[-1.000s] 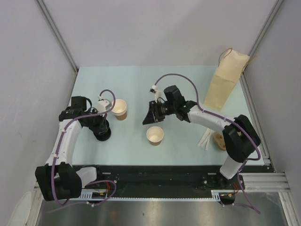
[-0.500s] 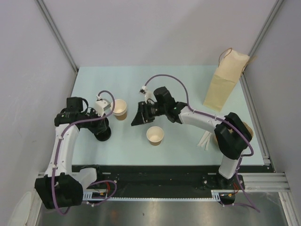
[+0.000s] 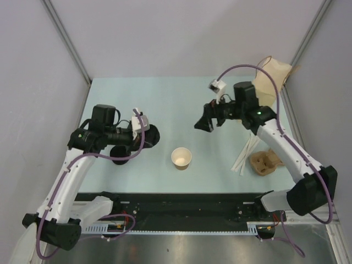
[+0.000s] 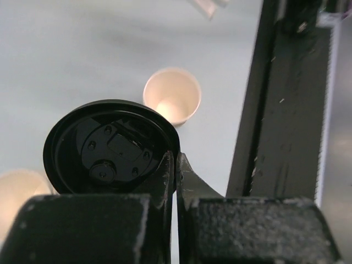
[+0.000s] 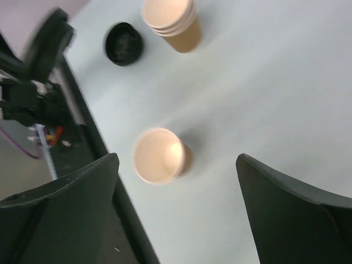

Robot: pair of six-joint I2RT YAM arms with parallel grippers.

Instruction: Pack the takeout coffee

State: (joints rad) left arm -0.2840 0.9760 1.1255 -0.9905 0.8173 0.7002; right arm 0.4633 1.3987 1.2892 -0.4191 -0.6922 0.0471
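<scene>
While the left arm [image 3: 71, 170] bends up from its base and turns right across the table [image 3: 165, 93], forearm roughly level, the left gripper [image 3: 146, 135] is pinched tight on the rim of a black lid [image 4: 104, 144]. In the left wrist view the lid's ribbed underside faces the camera and the fingers [image 4: 165, 176] meet at its lower right edge. The stack of cups [image 5: 171, 19] stands just beside the held lid and is mostly hidden under the gripper in the top view. A second black lid [image 5: 124, 43] lies flat on the table near the stack, under the left forearm.

The right arm [image 3: 286, 146] is stretched up and back from its base, elbow out to the right, wrist turned left. The right gripper [image 3: 206, 118] is raised off the table with its jaws spread wide and nothing between them. A single open cup [image 3: 181, 157] stands upright, lidless, white inside, near the front edge between the two arms, touched by neither gripper.

The paper bag [image 3: 272, 74] stands at the far right, partly behind the right arm. The cup tray [image 3: 265, 163] lies near the right arm's base.
</scene>
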